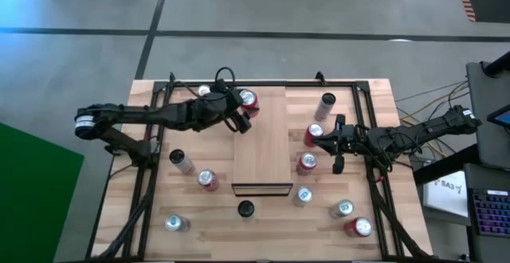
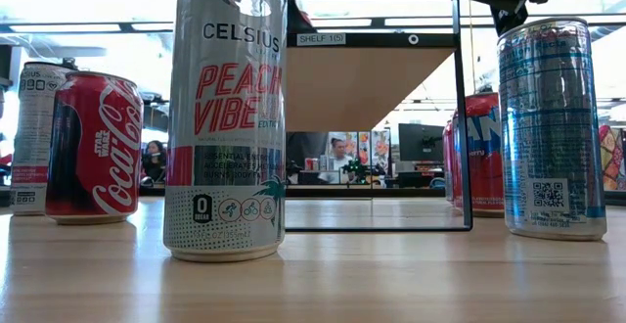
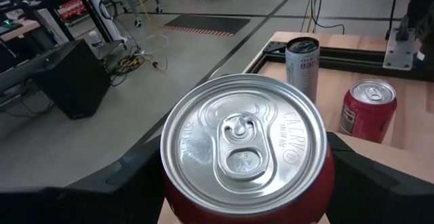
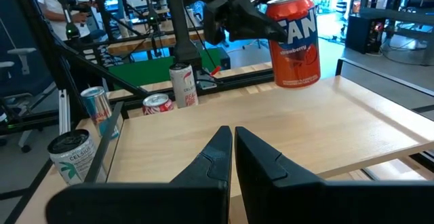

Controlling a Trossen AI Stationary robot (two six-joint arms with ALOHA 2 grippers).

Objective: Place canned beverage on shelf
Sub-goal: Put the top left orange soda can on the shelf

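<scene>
Gripping a red cylindrical can [image 4: 293,42]; left gripper [image 1: 241,113] over smooth wooden shelf [image 1: 261,147].

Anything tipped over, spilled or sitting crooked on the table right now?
Nothing stands out. The left gripper holds a red Fanta can upright at the shelf corner; the other cans look upright, with no spill visible. The right gripper waits shut beside the shelf.

The short red aluminium soda can [image 4: 293,41] carries white lettering above a pale smooth wooden shelf [image 4: 271,125] on a light planked worktop [image 1: 374,119]. At nine o'clock of the worktop lies a green floor patch [image 1: 40,183].
</scene>
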